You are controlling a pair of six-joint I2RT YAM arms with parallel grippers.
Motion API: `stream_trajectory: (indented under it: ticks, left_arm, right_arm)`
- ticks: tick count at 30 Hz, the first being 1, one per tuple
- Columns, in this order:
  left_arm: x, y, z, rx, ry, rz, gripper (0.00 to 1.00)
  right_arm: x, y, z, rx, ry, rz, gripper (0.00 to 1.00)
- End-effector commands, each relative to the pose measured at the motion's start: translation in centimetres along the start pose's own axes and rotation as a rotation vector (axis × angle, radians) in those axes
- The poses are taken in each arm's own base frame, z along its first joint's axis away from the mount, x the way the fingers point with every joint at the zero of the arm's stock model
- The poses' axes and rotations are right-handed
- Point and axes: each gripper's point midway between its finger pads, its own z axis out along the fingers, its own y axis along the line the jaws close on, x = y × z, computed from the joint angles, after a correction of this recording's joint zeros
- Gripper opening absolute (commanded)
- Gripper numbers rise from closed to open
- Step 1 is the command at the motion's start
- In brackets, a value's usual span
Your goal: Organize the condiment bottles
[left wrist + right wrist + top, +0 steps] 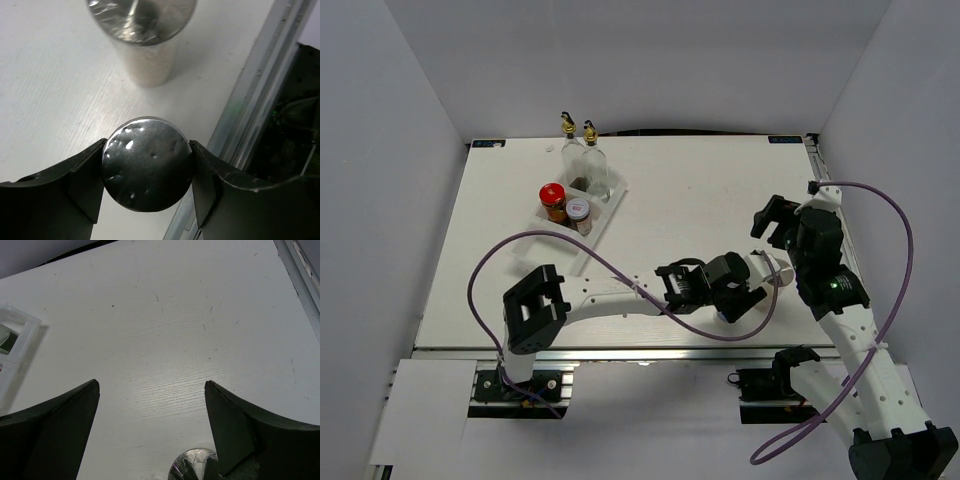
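Top external view puts a white stepped tray (pixel 548 242) at the left rear of the table (pixel 700 190). Two glass bottles (pixel 572 155) with gold pourers stand side by side on its back step. In front of them, a red-capped jar (pixel 552 199) stands just left of a silver-lidded jar (pixel 578 211). The tray's front step lies nearest the arms. From the left base, the left arm stretches rightward across the near edge of the table, right by the tray's front end. The left wrist view shows the left gripper (pixel 147 145) clamped on a shaker (pixel 147 167), one finger pressing each side of its round silver lid, close to the metal rail at the table's edge. A second shaker (pixel 145 50) stands upright on the table just beyond it, apart from the fingers; from above it sits just right of the left gripper (pixel 772 270). Farther right, the right gripper (pixel 775 222) hangs over bare table with its fingers spread wide and nothing between them (pixel 151 385). A corner of the tray shows at the left edge of its wrist view.
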Motion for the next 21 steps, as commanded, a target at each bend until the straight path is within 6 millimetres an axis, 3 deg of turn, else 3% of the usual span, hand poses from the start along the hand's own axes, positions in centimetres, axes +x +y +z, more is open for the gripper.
stream_trajectory:
  ticks: [1, 3, 8, 9, 11, 12, 13, 14, 19, 21]
  left_arm:
    - [-5.1, 2.4, -4.5, -0.13, -0.14, -0.047, 0.28]
    - [-6.2, 5.0, -7.3, -0.263, -0.187, -0.083, 0.16]
    - [-5.4, 13.6, -15.1, -0.588, -0.271, -0.291, 0.09]
    - [-4.7, 16.8, -18.3, -0.707, -0.307, -0.367, 0.09]
    - [-3.6, 20.3, -21.6, -0.837, -0.337, -0.45, 0.05]
    - [-2.4, 23.3, -23.7, -0.93, -0.343, -0.498, 0.05]
    - [-1.1, 24.4, -25.5, -0.971, -0.361, -0.55, 0.01]
    - [0.4, 26.8, -27.4, -1.053, -0.363, -0.596, 0.0]
    - [5.4, 31.7, -33.5, -1.256, -0.357, -0.718, 0.0]
    - [6.5, 32.6, -34.5, -1.273, -0.365, -0.755, 0.0]
  right_arm:
    - [-1.2, -0.1, -0.2, -0.001, -0.059, 0.0, 0.9]
    - [-1.3, -0.1, -0.2, 0.002, -0.065, 0.001, 0.9]
    - [-1.3, -0.3, -0.2, 0.01, -0.066, 0.001, 0.89]
    - [-1.3, -0.3, -0.1, 0.011, -0.063, -0.002, 0.89]
    - [-1.2, -0.3, 0.0, 0.014, -0.059, -0.003, 0.89]
    - [-1.1, -0.3, 0.1, 0.015, -0.055, -0.004, 0.9]
    - [-1.1, -0.4, 0.1, 0.018, -0.052, -0.003, 0.89]
    - [-1.1, -0.4, 0.1, 0.021, -0.052, -0.001, 0.89]
    - [-1.0, -0.8, 0.4, 0.044, -0.05, 0.002, 0.89]
    - [-1.0, -0.9, 0.5, 0.055, -0.043, 0.0, 0.89]
